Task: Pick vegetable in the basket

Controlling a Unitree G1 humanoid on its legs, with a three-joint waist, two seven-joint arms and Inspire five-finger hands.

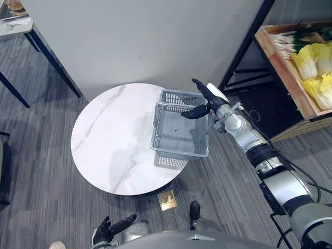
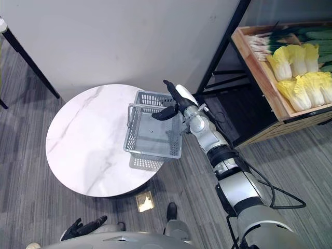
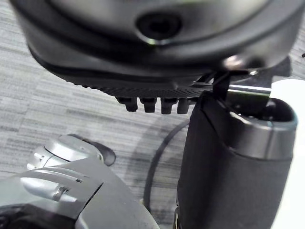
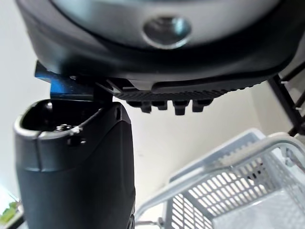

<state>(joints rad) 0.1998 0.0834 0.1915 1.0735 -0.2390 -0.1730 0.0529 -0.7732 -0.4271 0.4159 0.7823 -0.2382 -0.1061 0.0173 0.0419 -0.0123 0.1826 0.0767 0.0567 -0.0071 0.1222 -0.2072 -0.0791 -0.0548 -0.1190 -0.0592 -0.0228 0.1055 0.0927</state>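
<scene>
Down at my lower left, my left hand hangs low beside me over the grey carpet, fingers loose and spread, nothing in them. Up in the far left corner stands a small dark-legged table, with a plain pale wall running behind the whole scene.

In the middle is the round white marble tabletop. On the floor just below its near edge lies a small brass plate. At the right side of the tabletop is the grey mesh basket, open side up, its solid floor showing through the top and its shadow falling on the marble on the near side. A thin handle crosses above its far half.

My right hand is over the basket's far right corner, reached out on a long arm. Its fingers are straight and point away from me, the thumb stuck out sideways above the handle; it grips nothing. Whether the thumb tip touches the handle I cannot tell.

Further right a black metal rack leans up past the arm. On it sits a wooden crate holding the vegetables: yellow-green cabbages packed side by side and a bunch of spring onions behind them, all well apart from my right hand and the basket
</scene>
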